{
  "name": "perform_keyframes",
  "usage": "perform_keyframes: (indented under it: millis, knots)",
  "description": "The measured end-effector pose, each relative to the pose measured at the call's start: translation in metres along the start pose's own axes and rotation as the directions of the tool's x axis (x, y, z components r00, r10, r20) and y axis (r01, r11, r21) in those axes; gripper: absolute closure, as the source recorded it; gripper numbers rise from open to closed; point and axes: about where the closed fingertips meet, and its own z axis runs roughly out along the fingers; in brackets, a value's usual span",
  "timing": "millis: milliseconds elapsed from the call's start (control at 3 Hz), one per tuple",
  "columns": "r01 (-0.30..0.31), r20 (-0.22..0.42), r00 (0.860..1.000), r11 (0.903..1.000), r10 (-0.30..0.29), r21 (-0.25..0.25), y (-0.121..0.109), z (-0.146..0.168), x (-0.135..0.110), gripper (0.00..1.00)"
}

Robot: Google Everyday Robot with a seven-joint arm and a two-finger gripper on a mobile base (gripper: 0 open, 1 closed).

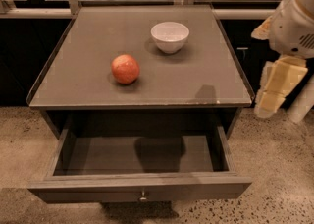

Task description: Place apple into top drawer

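- The gripper hangs at the right edge of the view, off the table's right side and well above tabletop level, pointing down toward the floor. It holds nothing. Whether it stands wide or narrow cannot be told from this angle.
- Above it sits the arm's rounded white housing, up in the top right corner.
- The grey tabletop lies just left of the gripper, with its right edge near the gripper but apart from it.
- The white bowl stands upright on the back half of the tabletop, a little right of centre.
- The apple rests on the tabletop nearer the front and left of the bowl, clearly apart from it. It is well away from the gripper and not in the drawer.
- The top drawer is pulled open below the front edge of the tabletop. Its dark floor is bare except for a shadow near the middle.
- A small metal knob sits at the centre of the drawer's front panel.
- A speckled stone floor surrounds the table, and dark cabinets with a pale rail run behind it.
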Motion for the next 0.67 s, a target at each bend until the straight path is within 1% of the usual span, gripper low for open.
perform_keyframes:
  millis: [333, 667]
  knots:
    - [0.039, 0.021, 0.999, 0.9989, -0.039, -0.024, -0.016, 0.025, -0.026, 0.0]
    - [0.084, -0.004, 0.996, 0.9956, -0.084, -0.042, -0.021, 0.039, -0.037, 0.0]
